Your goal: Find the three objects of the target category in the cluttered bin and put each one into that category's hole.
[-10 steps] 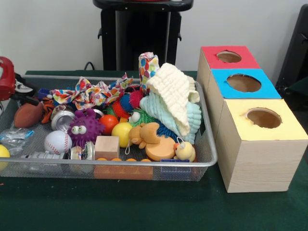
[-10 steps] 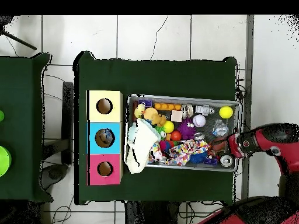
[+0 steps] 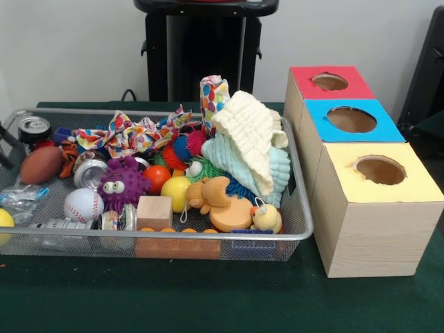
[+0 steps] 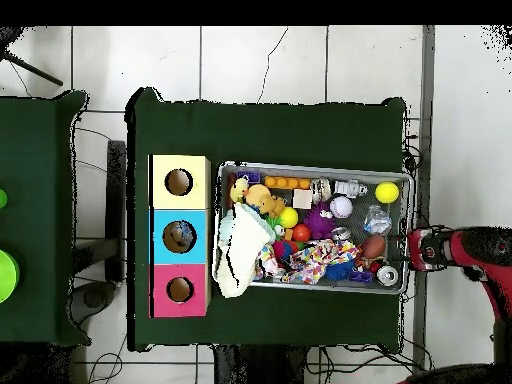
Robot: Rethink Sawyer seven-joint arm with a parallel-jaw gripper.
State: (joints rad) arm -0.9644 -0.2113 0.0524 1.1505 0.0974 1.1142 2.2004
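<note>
The wire mesh bin [image 3: 173, 236] stands on the green table, full of clutter; it also shows in the overhead view [image 4: 310, 167]. In it lie a baseball [image 3: 83, 205], a brown football [image 3: 41, 164], a purple fuzzy ball with eyes [image 3: 122, 184], a yellow ball [image 3: 177, 193], a wooden cube [image 3: 154, 211], a silver can [image 3: 35, 127] and a cream cloth [image 3: 250, 139]. Three boxes with holes stand beside the bin: red [image 3: 330, 82], blue [image 3: 352, 119], yellow [image 3: 380, 169]. The red arm's end [image 4: 425, 250] sits just outside the bin's right edge in the overhead view.
A colourful patterned cloth [image 3: 132, 135], an orange bear [image 3: 208, 194] and a small duck [image 3: 266, 218] also lie in the bin. The black pedestal [image 3: 205, 48] stands behind the table. A second green table [image 4: 35, 220] is at the overhead view's left.
The arm has drawn back off the bin's end and almost left the front view. A silver can at the bin's far left corner now shows.
</note>
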